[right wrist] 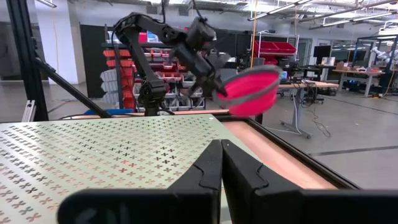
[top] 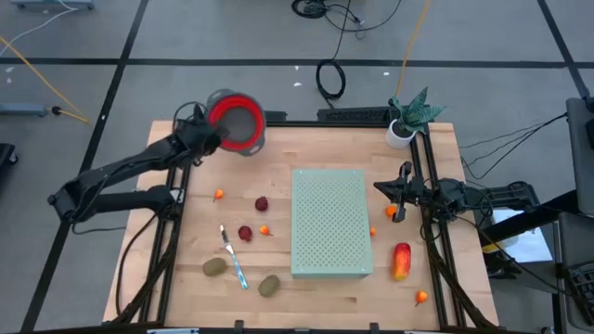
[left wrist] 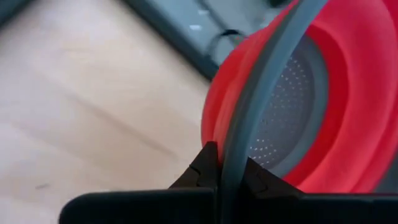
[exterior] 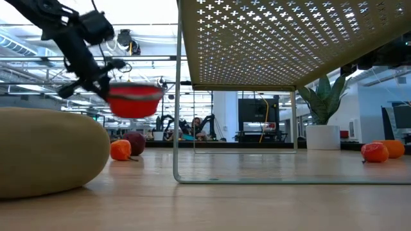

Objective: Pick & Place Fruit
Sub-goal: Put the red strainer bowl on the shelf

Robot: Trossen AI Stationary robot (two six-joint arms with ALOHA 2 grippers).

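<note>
My left gripper point(top: 210, 136) is shut on the red collapsible bowl with a grey rim point(top: 238, 121), held in the air over the table's far left corner point(exterior: 135, 101). The fruit lies on the wood. The elongated red-orange fruit point(top: 401, 260) is near the right edge. Two brown-green ovals point(top: 215, 267) point(top: 269, 285) lie near the near edge. Two dark red balls point(top: 262, 203) point(top: 245, 233) and tiny orange balls point(top: 218, 194) point(top: 264, 230) point(top: 421, 298) are spread around. My right gripper point(top: 385, 188) is shut and empty at the right edge of the stand point(right wrist: 221, 158). My left gripper pinches the bowl's grey rim point(left wrist: 233, 165) on the side toward the left arm. One finger point(left wrist: 205, 167) is on the red outer wall and one point(left wrist: 260, 179) is inside. The fingers come from the table's left. The bowl is lifted clear, its opening facing up and slightly tilted.
A pale green perforated stand point(top: 329, 223) on thin legs takes up the table's middle. A knife with a light-blue handle point(top: 233, 256) lies between the ovals. A potted plant point(top: 408, 121) stands at the far right corner. Another orange ball point(top: 393, 211) lies beside my right gripper.
</note>
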